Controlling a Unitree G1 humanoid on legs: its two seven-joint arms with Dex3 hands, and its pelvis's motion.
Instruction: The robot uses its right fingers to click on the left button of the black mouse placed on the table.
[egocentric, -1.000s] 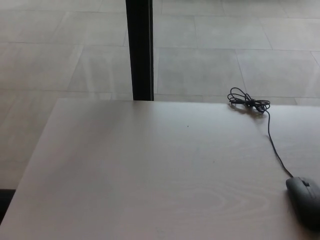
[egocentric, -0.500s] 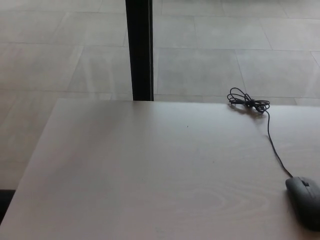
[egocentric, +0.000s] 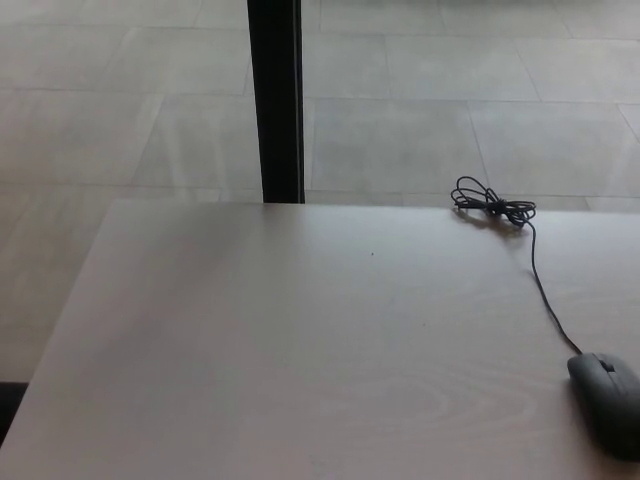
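A tiled floor (egocentric: 420, 120) fills the far part of the head view, with a black post (egocentric: 275, 100) rising from it at the bench's far edge. The pale wood bench (egocentric: 300, 350) spreads below. The black mouse (egocentric: 608, 402) lies at its lower right edge, its cable (egocentric: 542, 285) running away to a coiled bundle (egocentric: 490, 205). Neither hand shows, so their state cannot be told, nor places relative to them.

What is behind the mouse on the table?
Behind the mouse, its cable runs back to a tied bundle near the table's far edge. The mouse's right side is cut off by the frame.
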